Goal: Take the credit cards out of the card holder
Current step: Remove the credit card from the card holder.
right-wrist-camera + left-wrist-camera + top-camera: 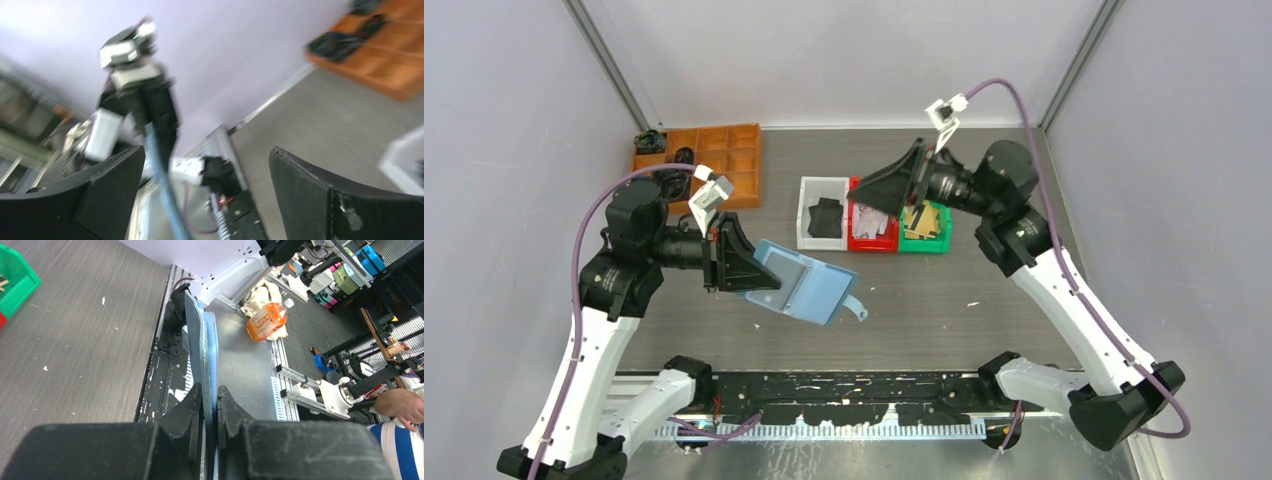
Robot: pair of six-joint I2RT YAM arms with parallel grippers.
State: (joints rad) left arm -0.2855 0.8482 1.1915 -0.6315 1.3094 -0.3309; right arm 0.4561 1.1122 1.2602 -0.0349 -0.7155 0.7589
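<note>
The card holder (812, 285) is pinched by the left fingers (192, 412). The right fingers (310, 195) are spread wide, empty. The grey tabletop (944, 320) is enclosed by pale walls (844, 50).

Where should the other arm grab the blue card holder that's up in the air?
Its free right edge, coming from the right. The left tool pinches the card holder at its left edge, so the thin flap sticks out unblocked. The open right tool could probably close on it, one finger above, one below.
</note>
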